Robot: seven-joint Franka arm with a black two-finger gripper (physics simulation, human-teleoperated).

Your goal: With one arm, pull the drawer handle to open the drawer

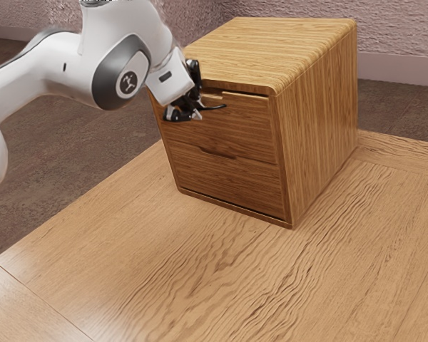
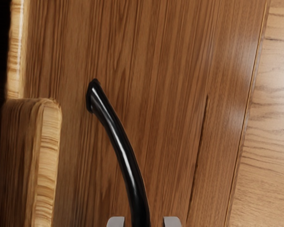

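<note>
Claw [image 1: 192,110] set narrowly astride the black handle [image 1: 215,107] of the top drawer [image 1: 228,132], not clamped on it.

In the wrist view two grey fingertips [image 2: 116,221] stand on either side of the curved bar. A sliver of wood shows between each fingertip and the bar, so the claw is slightly open and holds nothing. The handle runs away from the claw to its mount on the drawer front, and an edge of the cabinet [image 2: 31,161] lies beside it with a dark gap alongside. The exterior view adds the white arm [image 1: 93,64] coming in from the exterior view's left, the lower drawer [image 1: 228,178] beneath the claw, and the wooden table [image 1: 235,285] under the cabinet. I cannot tell whether the top drawer is drawn out.
</note>
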